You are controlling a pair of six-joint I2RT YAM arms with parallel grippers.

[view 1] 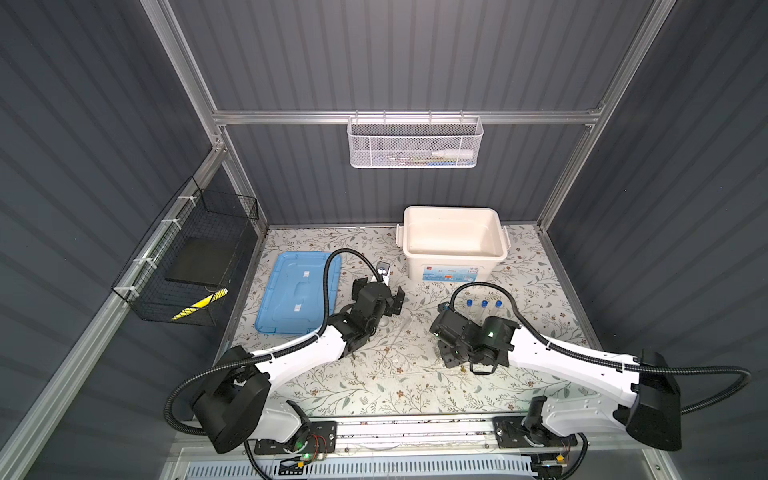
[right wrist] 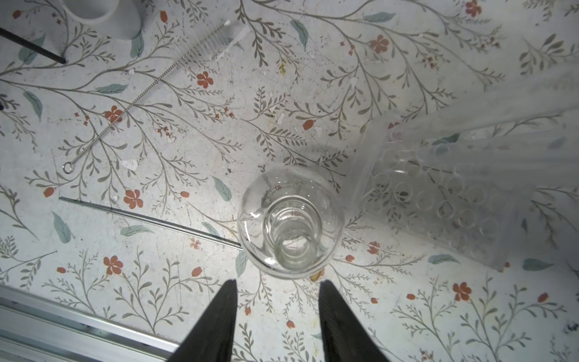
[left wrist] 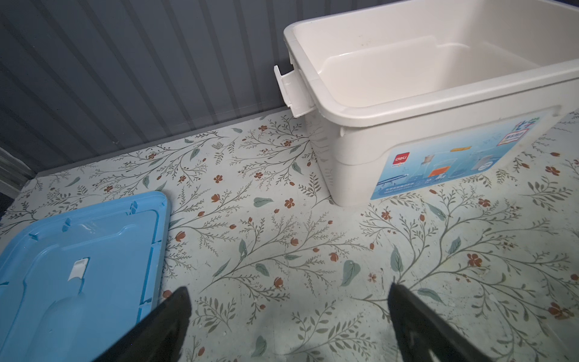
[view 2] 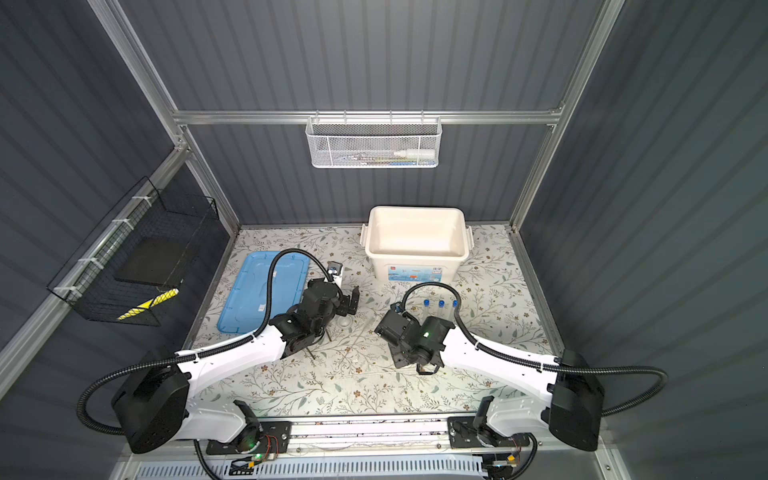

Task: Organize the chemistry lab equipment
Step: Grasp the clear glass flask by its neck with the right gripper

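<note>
Flask [right wrist: 289, 222] stands upright on the flowered table [right wrist: 407, 47] beside a clear rack [right wrist: 438, 200] and a thin rod [right wrist: 150, 219]; right claw [right wrist: 277, 283] hangs just short of it, jaws apart; left claw [left wrist: 288, 290] spread wide.

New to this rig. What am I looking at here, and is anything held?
Two white robot arms, each ending in a two-finger gripper. Both top views look down on the whole booth from one stereo camera; the other two come from wrist cameras. On the floral table: an empty white bin, a blue lid, three blue-capped test tubes in a clear rack, a glass flask, a thin rod and a wire brush. The left gripper is open over bare table. The right gripper hovers just short of the flask, jaws apart. Nothing is held.
</note>
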